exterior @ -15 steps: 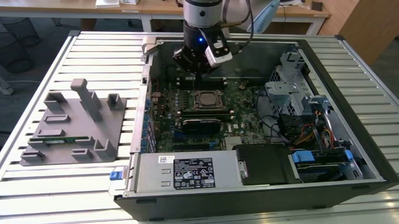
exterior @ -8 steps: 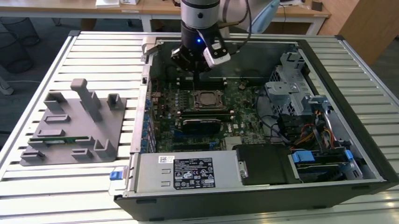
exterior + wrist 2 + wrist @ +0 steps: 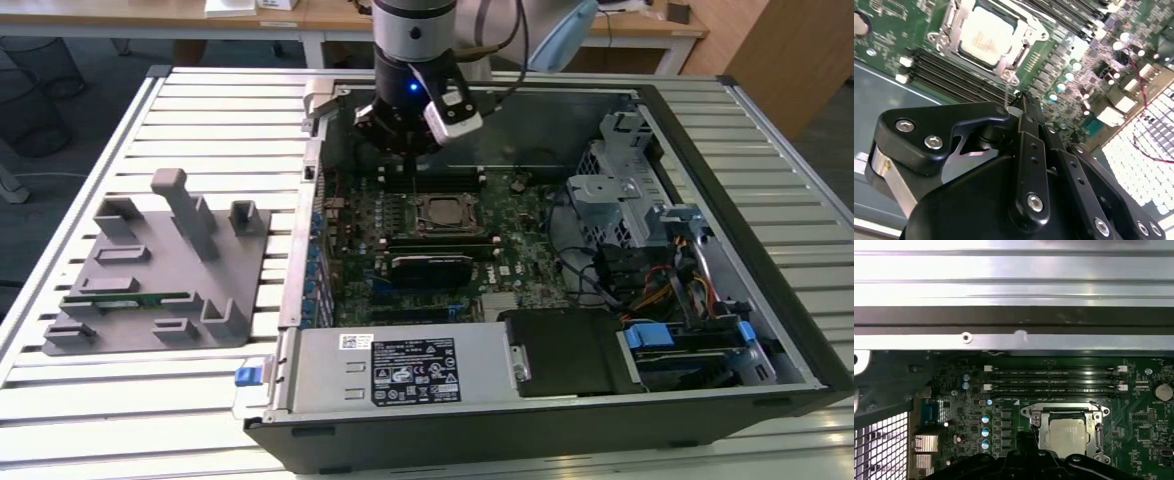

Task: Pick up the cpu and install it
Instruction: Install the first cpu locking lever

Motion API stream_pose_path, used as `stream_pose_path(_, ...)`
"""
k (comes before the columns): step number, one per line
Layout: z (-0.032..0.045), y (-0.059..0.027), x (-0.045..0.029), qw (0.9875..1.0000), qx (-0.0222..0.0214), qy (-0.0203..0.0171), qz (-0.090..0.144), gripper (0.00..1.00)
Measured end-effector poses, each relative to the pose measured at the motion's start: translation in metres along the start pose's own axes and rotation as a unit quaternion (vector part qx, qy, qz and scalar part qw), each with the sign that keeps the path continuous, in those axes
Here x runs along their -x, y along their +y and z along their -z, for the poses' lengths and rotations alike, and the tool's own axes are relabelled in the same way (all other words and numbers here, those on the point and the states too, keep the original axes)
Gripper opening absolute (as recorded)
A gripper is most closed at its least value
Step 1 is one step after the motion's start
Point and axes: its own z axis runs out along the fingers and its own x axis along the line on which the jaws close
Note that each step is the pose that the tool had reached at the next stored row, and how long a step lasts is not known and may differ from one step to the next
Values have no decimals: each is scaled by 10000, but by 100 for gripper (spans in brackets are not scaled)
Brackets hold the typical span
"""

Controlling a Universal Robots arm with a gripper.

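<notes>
Already the cpu [image 3: 1068,435] lies inside the socket frame [image 3: 1064,411] on the motherboard [image 3: 1139,430]; the tool [image 3: 1023,100] hovers near, closed, gripping nothing.

Exterior view looks steeply down on the open computer case [image 3: 534,425]; both wrist views sit close above its motherboard [image 3: 884,35] [image 3: 1141,427].

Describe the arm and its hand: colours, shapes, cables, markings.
The arm is a silvery-grey cylinder with a black wrist section carrying a small blue light and a white-faced box; a dark cable loops beside it. The hand is black, built of jointed links with silver screw heads.
</notes>
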Motion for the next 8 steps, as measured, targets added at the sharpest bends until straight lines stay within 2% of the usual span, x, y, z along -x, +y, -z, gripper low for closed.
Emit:
stream_pose_path(3,0,-1,-73,10000,0,2,20,11)
stream_pose_path(8,-6,62,-80,10000,0,2,32,11)
